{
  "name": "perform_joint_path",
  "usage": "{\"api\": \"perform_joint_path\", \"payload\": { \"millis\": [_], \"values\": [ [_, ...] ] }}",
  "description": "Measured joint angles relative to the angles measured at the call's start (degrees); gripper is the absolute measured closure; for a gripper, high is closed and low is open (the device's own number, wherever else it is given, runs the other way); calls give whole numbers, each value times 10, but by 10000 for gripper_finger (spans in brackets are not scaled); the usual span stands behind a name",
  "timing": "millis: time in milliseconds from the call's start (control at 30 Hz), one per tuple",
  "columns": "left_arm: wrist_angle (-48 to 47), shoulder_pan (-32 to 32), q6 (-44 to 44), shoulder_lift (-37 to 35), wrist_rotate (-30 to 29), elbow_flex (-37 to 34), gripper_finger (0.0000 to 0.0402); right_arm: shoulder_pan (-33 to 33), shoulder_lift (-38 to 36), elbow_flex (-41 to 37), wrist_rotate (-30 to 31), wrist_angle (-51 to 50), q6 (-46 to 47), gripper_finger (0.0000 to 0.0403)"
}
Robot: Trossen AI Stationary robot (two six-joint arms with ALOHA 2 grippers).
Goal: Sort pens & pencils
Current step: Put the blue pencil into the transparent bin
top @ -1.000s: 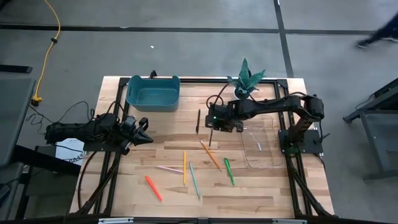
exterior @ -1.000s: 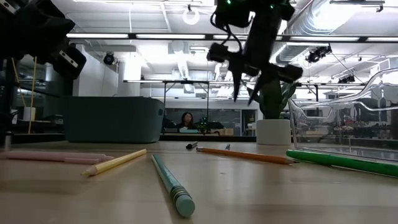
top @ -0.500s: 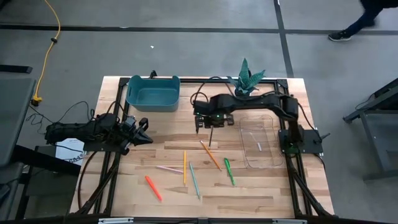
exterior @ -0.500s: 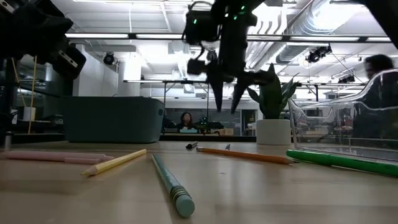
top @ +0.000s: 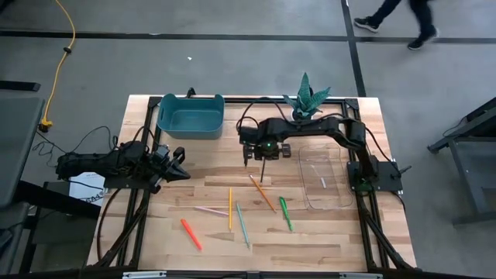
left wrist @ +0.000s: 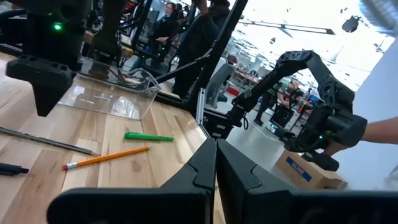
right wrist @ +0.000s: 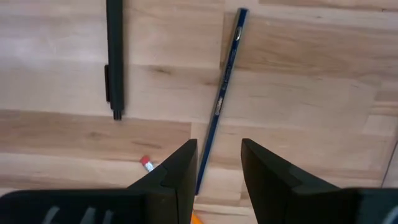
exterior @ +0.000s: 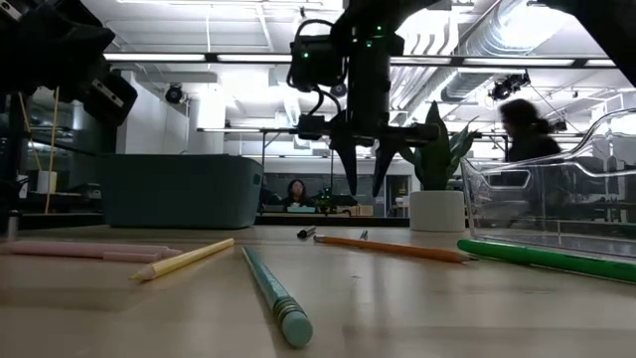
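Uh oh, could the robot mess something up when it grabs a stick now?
Maybe. The right gripper hangs open above two sticks lying close together, the black pen and the dark pencil, so it might pinch the wrong one or knock the other. The orange pencil lies near too and could get bumped.
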Motion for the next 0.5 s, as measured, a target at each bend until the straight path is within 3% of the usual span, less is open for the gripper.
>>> {"api": "perform_joint_path", "payload": {
  "millis": [500],
  "values": [
    [2,0,3,0,14,0,401,-1,2,-58,-23,83,30,288]
  ]
}}
